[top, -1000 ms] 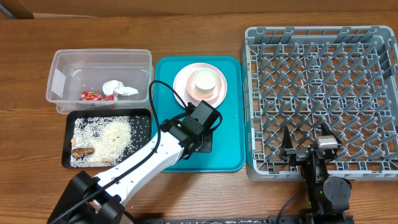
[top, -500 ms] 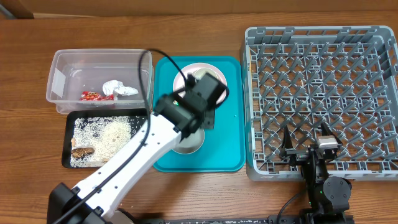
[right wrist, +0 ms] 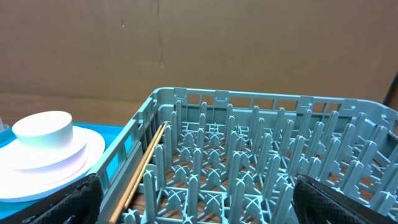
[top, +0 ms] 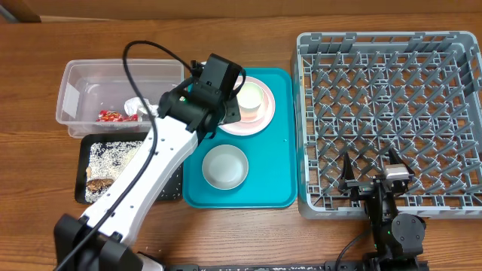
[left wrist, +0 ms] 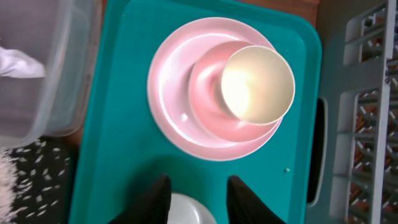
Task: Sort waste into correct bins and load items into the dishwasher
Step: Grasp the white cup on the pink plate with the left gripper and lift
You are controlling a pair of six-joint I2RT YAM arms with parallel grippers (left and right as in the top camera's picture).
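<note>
The pale pink plate point(top: 258, 120) lies at the back of the teal tray with the white cup point(top: 251, 97) on it; both also show in the left wrist view, plate point(left wrist: 174, 87) and cup point(left wrist: 257, 84). The white bowl point(top: 224, 166) stands upright at the tray's front. My left gripper point(top: 224, 113) is open and empty above the plate's left edge, and the bowl point(left wrist: 186, 211) shows between its fingertips point(left wrist: 198, 186). The tissue point(top: 138, 108) and candy wrapper point(top: 109, 116) lie in the clear tub point(top: 83, 83). Rice point(top: 113, 162) fills the black tray point(top: 81, 169). My right gripper point(top: 370, 172) is open over the grey rack's point(top: 392, 98) front edge.
The teal tray point(top: 279, 165) sits between the bins and the rack. My left arm crosses over the black tray and the tub's right end. A thin wooden stick point(right wrist: 146, 165) lies along the rack's left wall in the right wrist view.
My left gripper has moved from the tray's front back and left to the plate. The bowl it covered now stands uncovered on the tray. The right arm has not moved.
</note>
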